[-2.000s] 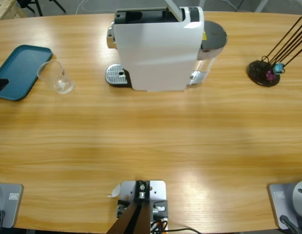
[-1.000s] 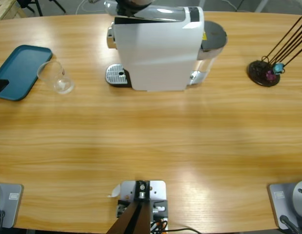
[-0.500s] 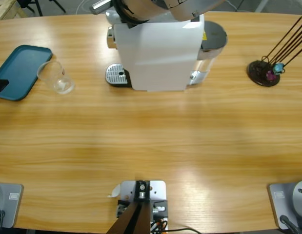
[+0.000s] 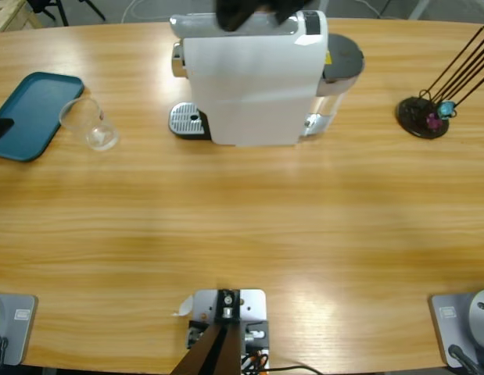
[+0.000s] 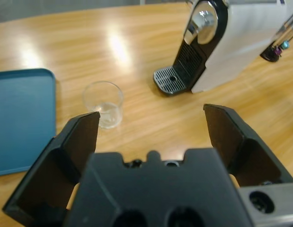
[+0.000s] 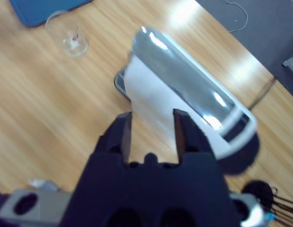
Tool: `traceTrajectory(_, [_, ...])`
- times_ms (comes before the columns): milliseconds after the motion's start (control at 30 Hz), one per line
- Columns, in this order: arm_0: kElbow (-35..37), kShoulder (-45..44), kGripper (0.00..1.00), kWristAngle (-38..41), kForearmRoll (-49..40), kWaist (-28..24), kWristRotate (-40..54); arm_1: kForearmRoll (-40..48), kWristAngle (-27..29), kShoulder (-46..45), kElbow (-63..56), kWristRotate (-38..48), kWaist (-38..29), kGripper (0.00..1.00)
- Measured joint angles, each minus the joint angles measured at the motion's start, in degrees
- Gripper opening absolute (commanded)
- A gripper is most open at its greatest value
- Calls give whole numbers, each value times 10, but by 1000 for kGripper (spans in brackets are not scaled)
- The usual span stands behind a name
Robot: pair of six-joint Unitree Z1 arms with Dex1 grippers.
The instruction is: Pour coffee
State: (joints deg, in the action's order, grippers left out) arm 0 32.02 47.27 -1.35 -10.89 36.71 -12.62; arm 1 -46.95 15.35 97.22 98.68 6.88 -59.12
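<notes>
The left gripper (image 5: 151, 132) holds its jaws spread wide with nothing between them, and its wrist view looks across the wooden table (image 4: 242, 226) at the clear drinking glass (image 5: 103, 104), which stands upright just beside the teal tray (image 5: 23, 118) at about 10 o'clock from the gripper. No coffee shows in the glass beyond a pale glint at the bottom, too faint to call liquid, so the pour appears not yet made. Farther off, at 1 o'clock, stands the white coffee machine (image 5: 241, 47) with its round drip grate (image 5: 171, 80) bare under the chrome spout (image 5: 203, 21); glass and grate are well apart. In the high view the glass (image 4: 89, 123) sits at 9 o'clock from the machine (image 4: 249, 78), and a holder with dark sticks (image 4: 425, 113) lies far out at 3 o'clock. The right gripper (image 6: 151, 130) hangs above the machine's silver lever (image 6: 184, 94), jaws a narrow gap apart and gripping nothing. The likely risks: brewing before the glass reaches the grate would spill onto the tray, and a hard squeeze could tip the light glass
</notes>
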Motion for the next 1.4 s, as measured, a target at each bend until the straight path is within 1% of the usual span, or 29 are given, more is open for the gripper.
traceTrajectory(100, [-3,2,885,-20,29,-6,15,4,-24,-81,-95,-2,0,1000])
traceTrajectory(200, [-3,23,884,-44,55,-15,32,57,-45,-159,-214,1,-1,1000])
traceTrajectory(333, [-24,84,881,-54,111,-17,30,102,-50,-225,-322,8,-1,1000])
traceTrajectory(367, [-35,126,881,-55,135,-18,27,112,-50,-253,-362,9,-1,1000])
traceTrajectory(433, [-40,147,884,-58,143,-18,17,122,-51,-267,-386,9,-1,1000])
traceTrajectory(533, [-82,196,885,-64,188,-18,-3,138,-63,-290,-446,9,-1,1000])
traceTrajectory(600, [-110,218,885,-68,235,-18,-5,146,-68,-302,-466,9,-1,1000])
traceTrajectory(700, [-154,267,885,-74,328,-18,-11,164,-70,-310,-488,9,-1,1000])
traceTrajectory(767, [-171,300,885,-85,374,-18,-16,171,-72,-313,-495,8,-1,1000])
traceTrajectory(1000, [-181,397,894,-162,490,-18,-23,186,-81,-313,-520,5,-1,1000])
traceTrajectory(1233, [-186,489,904,-171,605,-18,-23,202,-105,-313,-526,-16,30,1000])
traceTrajectory(1367, [-200,504,913,-171,654,-18,-23,208,-123,-313,-527,-26,51,1000])
traceTrajectory(1400, [-206,505,929,-171,668,-18,-23,209,-126,-312,-529,-27,53,1000])
